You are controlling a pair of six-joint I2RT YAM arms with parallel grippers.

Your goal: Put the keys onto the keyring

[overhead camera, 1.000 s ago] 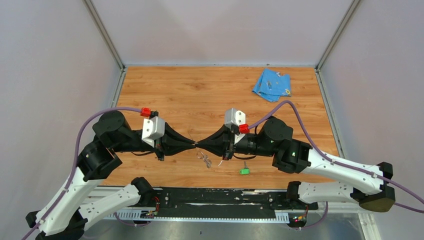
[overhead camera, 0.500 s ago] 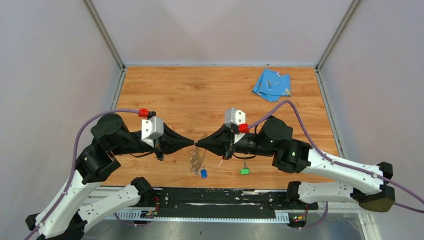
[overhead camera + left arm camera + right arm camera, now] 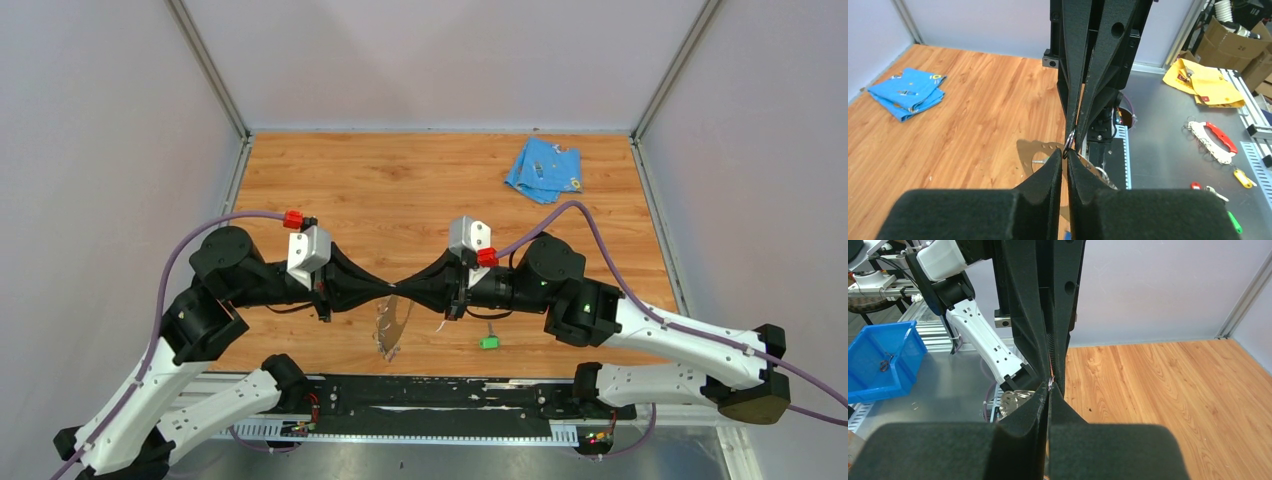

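A second ago the keyring [image 3: 392, 323], a large thin grey metal band bent into an oval loop, sat bunched low just under the two meeting grippers. Half a second ago it hung open with the blue-headed key at its bottom. Now it hangs from the point where the fingertips meet, over the near middle of the wooden table [image 3: 400, 190]. It has swung slightly left and is smeared by motion, so it reads as a pale, see-through oval. The blue-headed key cannot be picked out in that blur; probably it still rides the band. That would leave one key threaded and one to go. The green-headed key [image 3: 488, 342], tiny, with a metal shaft and plastic head, lies flat on the table to the right of the loop, near the front edge and apart from it.

The right gripper [image 3: 399, 291] is clenched on the top of the band. The left gripper [image 3: 387, 291] meets it there, its black fingers [image 3: 1055, 167] a sliver apart in the left wrist view. Whether they pinch the band cannot be told.
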